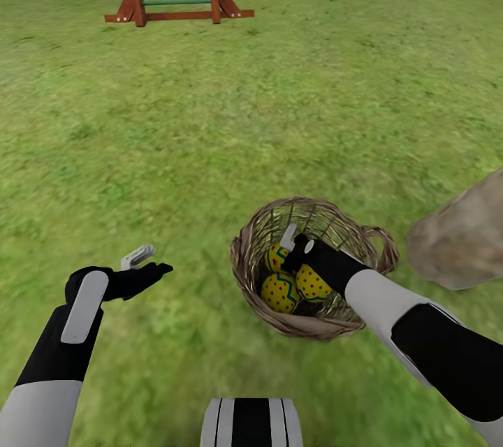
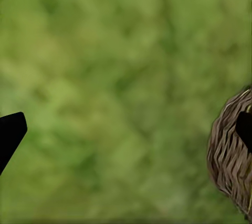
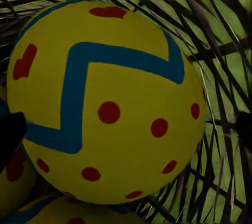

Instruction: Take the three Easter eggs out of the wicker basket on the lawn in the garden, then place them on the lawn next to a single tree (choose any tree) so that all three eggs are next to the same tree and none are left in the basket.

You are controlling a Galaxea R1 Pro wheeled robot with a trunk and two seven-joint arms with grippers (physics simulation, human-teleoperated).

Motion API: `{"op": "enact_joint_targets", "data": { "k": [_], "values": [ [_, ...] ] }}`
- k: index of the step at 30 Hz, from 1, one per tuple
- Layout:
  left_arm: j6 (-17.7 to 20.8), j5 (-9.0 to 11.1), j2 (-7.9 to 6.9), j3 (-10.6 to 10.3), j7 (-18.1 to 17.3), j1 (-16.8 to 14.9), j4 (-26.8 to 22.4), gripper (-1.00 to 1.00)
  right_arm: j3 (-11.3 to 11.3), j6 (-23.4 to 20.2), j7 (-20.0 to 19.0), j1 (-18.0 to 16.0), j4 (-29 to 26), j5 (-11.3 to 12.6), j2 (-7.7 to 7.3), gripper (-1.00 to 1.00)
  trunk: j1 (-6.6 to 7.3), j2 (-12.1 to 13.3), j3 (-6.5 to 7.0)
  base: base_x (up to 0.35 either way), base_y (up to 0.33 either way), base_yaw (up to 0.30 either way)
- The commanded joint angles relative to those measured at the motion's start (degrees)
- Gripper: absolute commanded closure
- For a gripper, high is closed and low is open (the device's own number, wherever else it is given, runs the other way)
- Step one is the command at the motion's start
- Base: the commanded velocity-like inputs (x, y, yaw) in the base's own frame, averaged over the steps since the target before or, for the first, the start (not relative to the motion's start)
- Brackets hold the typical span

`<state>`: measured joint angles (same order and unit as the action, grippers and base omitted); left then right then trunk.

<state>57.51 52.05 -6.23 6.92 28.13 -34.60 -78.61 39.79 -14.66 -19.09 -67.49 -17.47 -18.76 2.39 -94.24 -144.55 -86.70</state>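
Around my right fingers point(image 1: 296, 243) the brown wicker basket point(image 1: 251, 272) sits upright on the lawn point(image 1: 209, 133), all three yellow Easter eggs point(image 1: 281, 292) with red dots and blue zigzags clustered inside, the pale mottled tree point(image 1: 464, 241) just beyond it.

Three eggs point(image 1: 281, 291) in basket point(image 1: 255, 279) on lawn point(image 1: 209, 140); tree trunk point(image 1: 464, 237) just right of basket
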Motion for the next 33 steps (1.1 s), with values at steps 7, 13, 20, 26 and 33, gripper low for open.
{"op": "enact_joint_targets", "data": {
  "k": [7, 13, 20, 26, 33],
  "values": [
    [0.2, 0.6, -0.01, 0.0, 0.5, 0.0, 0.0, -1.0, -0.1, -0.2, 1.8, 0.0, -0.2, -0.7, -0.04, -1.0, -0.07, -0.1, -0.7, 0.0, 0.0, 0.0],
    [0.2, 0.6, -0.01, 0.0, 0.6, 0.0, 0.0, -1.0, 0.0, -0.2, 1.8, 0.1, -0.2, -0.7, 0.08, -1.0, -0.22, -0.1, -2.03, 0.0, 0.0, 0.0],
    [0.2, 0.6, -0.07, 0.0, 0.6, 0.0, 0.0, -1.0, 0.2, -0.6, 1.6, 0.1, 0.0, -0.7, 0.16, 1.0, -0.38, -0.2, -3.36, 0.0, 0.0, 0.0],
    [0.2, 0.6, -0.09, 0.0, 0.5, 0.0, 0.0, -1.0, 0.3, -0.7, 1.4, 0.1, 0.0, -0.7, 0.08, 1.0, -0.38, -0.2, -3.36, 0.0, 0.0, 0.0],
    [0.2, 0.5, -0.01, 0.1, 0.6, 0.0, 0.0, -1.0, 0.3, -0.7, 1.4, 0.2, -0.1, -0.7, 0.07, 1.0, -0.3, -0.2, -2.69, 0.0, 0.0, 0.0]
  ]
}}
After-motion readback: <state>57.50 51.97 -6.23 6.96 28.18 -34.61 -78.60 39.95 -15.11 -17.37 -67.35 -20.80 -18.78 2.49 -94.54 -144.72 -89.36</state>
